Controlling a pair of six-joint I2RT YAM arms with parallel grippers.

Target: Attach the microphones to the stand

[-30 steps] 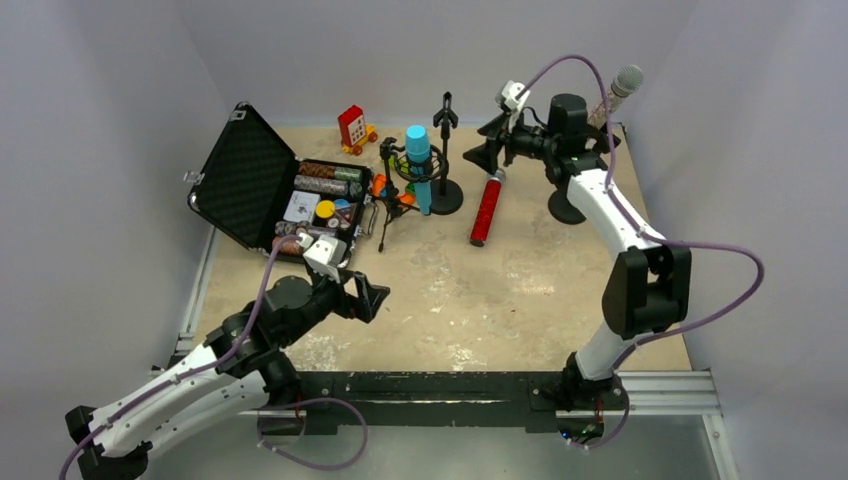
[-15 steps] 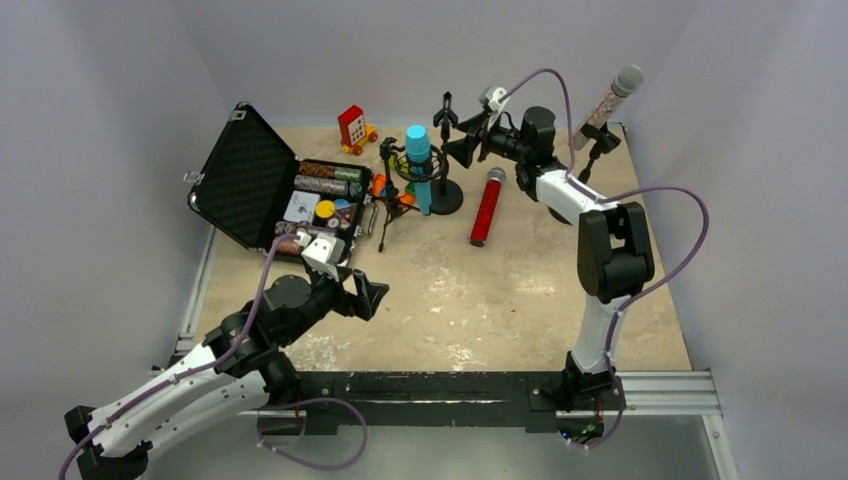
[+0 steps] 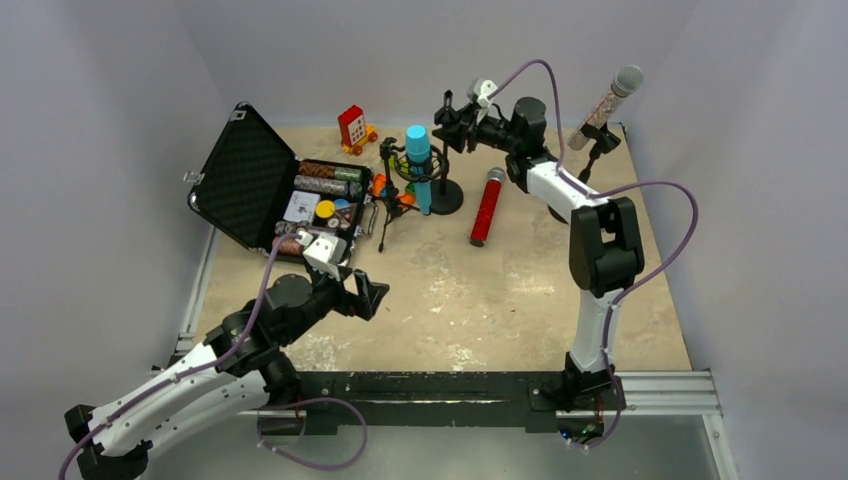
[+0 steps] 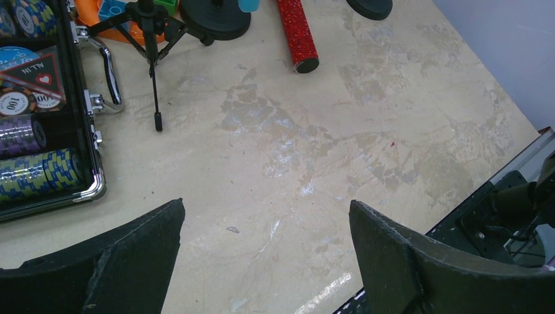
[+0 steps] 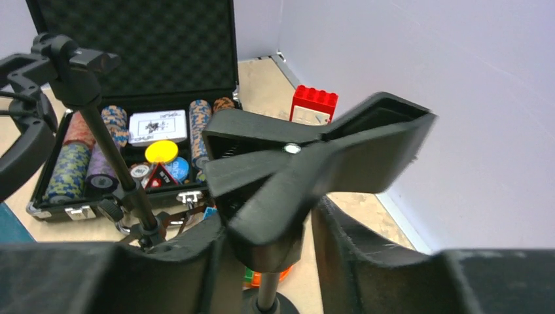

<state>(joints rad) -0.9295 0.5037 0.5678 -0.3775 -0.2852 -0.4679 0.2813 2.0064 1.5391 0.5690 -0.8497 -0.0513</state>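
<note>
The cyan-blue microphone (image 3: pixel 418 160) stands in the tripod stand (image 3: pixel 392 190). The red glitter microphone (image 3: pixel 487 206) lies on the table to the right of the round-base stand (image 3: pixel 446 190); its lower end shows in the left wrist view (image 4: pixel 296 36). The silvery-pink microphone (image 3: pixel 610 98) sits tilted in the back right stand. My right gripper (image 3: pixel 456 118) is open, with its fingers on either side of the black clip (image 5: pixel 307 157) on top of the round-base stand; a gap shows at the right finger. My left gripper (image 4: pixel 266 204) is open and empty above the near table.
An open case of poker chips (image 3: pixel 270 185) stands at the left and also shows in the right wrist view (image 5: pixel 131 39). A red toy block (image 3: pixel 353 127) is at the back. Orange and green toys (image 3: pixel 395 195) lie under the tripod. The table's front edge (image 4: pixel 458 209) is near my left gripper.
My right arm has moved a little left, to the clip of the round-base stand. The left arm has not moved.
</note>
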